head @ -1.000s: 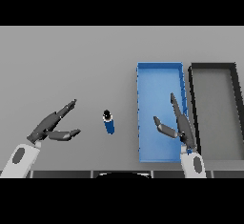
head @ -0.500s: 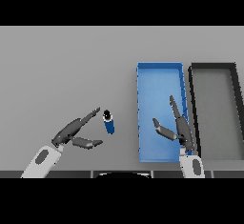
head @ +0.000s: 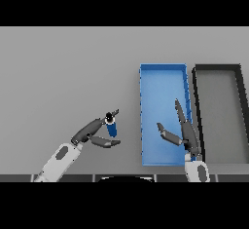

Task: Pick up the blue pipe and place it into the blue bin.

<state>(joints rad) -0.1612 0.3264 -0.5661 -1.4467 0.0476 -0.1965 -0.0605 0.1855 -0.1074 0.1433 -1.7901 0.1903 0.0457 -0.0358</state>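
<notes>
The blue pipe (head: 112, 127) stands on end on the grey table, left of the blue bin (head: 160, 89). My left hand (head: 89, 131) comes in from the lower left. It is open, with its straight fingers reaching along the pipe's far side at its dark top and its thumb stretched out on the near side. The pipe stands in the gap between them. My right hand (head: 187, 136) is open and empty, held over the blue bin.
A black bin (head: 220, 108) stands right beside the blue bin on its right. The grey table (head: 63, 72) stretches wide to the left and behind the pipe.
My left hand has moved right, from well left of the pipe up to it, so its fingers and thumb now flank the pipe. The right hand has barely moved.
</notes>
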